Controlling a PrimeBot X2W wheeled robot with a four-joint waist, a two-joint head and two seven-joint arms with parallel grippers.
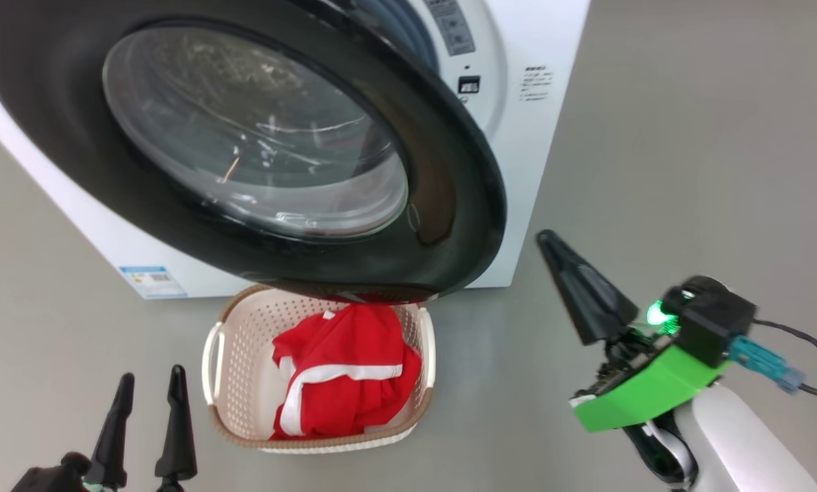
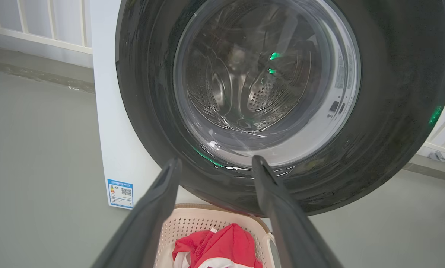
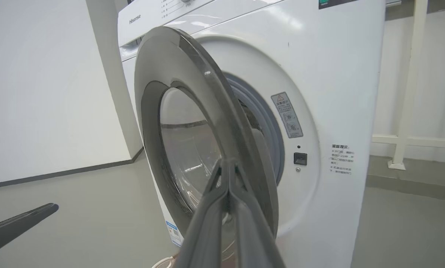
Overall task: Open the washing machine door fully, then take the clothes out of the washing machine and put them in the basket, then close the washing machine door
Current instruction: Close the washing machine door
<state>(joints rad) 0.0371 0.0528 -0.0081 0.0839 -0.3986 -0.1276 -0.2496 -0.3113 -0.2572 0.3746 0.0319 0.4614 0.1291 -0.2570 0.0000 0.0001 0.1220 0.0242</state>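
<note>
clothes (image 1: 346,369) in basket (image 1: 244,328), washing machine door (image 1: 258,137) part-open above it: rigid, hinged, glossy rim looks slick, so push on the free edge, not the glass; right gripper (image 1: 548,239) pinched together, empty, near that rim, left gripper (image 1: 152,374) spread

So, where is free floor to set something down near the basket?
Free: the grey floor right of the basket, up to the right gripper, and the strip left of it, beside the left gripper. Crowded: the basket's back edge, under the overhanging washing machine door.
</note>
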